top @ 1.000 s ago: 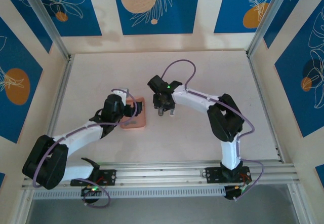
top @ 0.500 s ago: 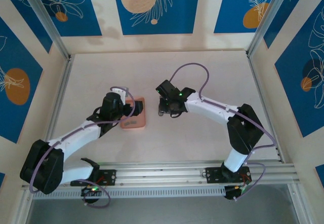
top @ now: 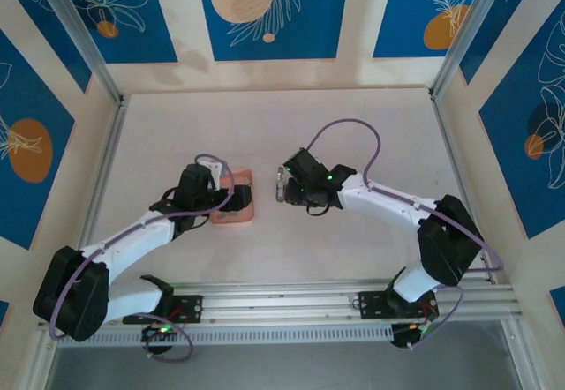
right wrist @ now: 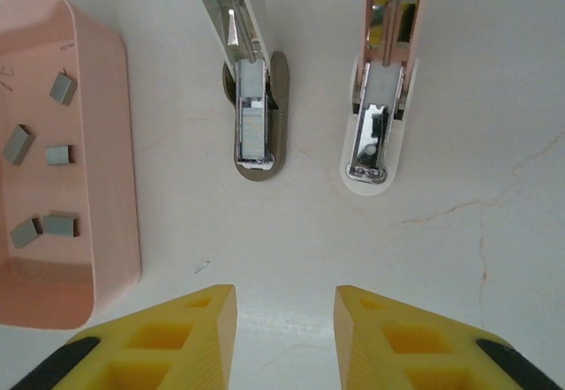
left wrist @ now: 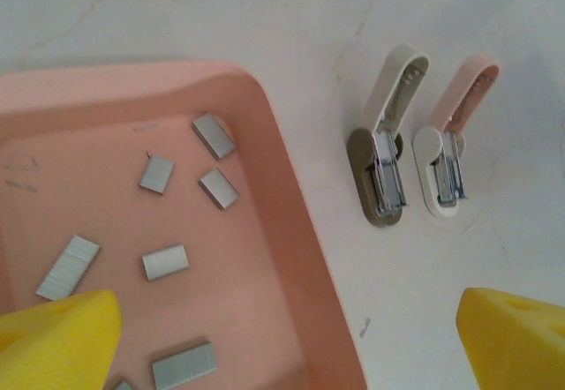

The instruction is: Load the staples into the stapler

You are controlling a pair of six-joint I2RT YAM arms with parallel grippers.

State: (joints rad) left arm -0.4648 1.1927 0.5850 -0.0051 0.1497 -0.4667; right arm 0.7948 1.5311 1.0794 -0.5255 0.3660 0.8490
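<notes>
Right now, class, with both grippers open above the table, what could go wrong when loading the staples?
1. The staples lie flat and scattered in the pink tray; the left gripper may slip off them.
2. The olive stapler and white stapler lie close together; the right gripper might knock one while reaching the other.

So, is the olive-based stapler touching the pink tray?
Apart. The right wrist view shows a strip of bare table between the olive-based stapler and the outer wall of the pink tray.
</notes>
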